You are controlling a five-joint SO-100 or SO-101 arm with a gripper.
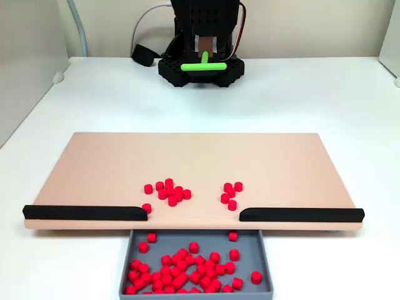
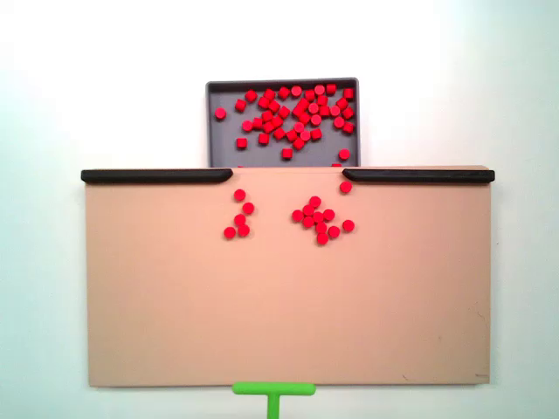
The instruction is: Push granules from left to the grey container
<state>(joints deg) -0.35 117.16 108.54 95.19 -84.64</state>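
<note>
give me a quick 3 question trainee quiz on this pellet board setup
1. True or false: every one of the granules already lies in the grey container.
2. Between which parts must pellets pass to drop off the beige board? A) the two black bars B) the arm's base
3. Fill in: the green T-shaped pusher sits at the board's ___ edge, away from the tray.

Key: 1 false; 2 A; 3 far
</note>
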